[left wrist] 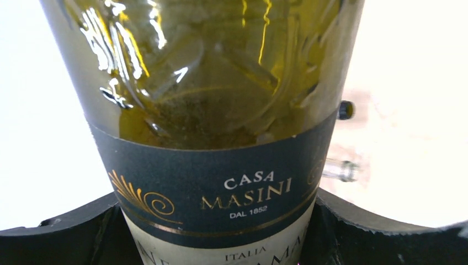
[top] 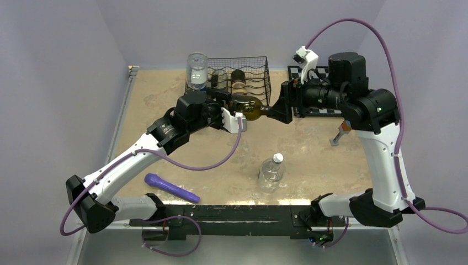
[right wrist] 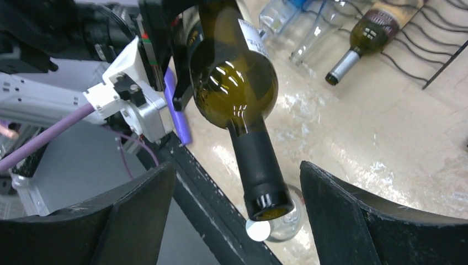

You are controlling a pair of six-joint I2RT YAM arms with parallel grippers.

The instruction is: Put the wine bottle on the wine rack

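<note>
The wine bottle (top: 251, 107) is dark green glass with a dark label and hangs level above the table, just in front of the wine rack (top: 248, 69). My left gripper (top: 238, 115) is shut on its body; in the left wrist view the bottle (left wrist: 221, 138) fills the gap between both fingers of the left gripper (left wrist: 218, 210). My right gripper (top: 278, 107) is open around the neck. In the right wrist view the bottle (right wrist: 237, 83) points its black-capped mouth at the camera, and the right gripper (right wrist: 236, 171) has both fingers clear of the neck.
Another wine bottle (right wrist: 370, 33) lies in the rack (right wrist: 436, 33). A clear bottle (top: 197, 70) lies at the rack's left end. A clear plastic bottle (top: 271, 172) stands near the front middle, a purple object (top: 171, 187) lies front left, and a chessboard (top: 309, 74) sits behind the right arm.
</note>
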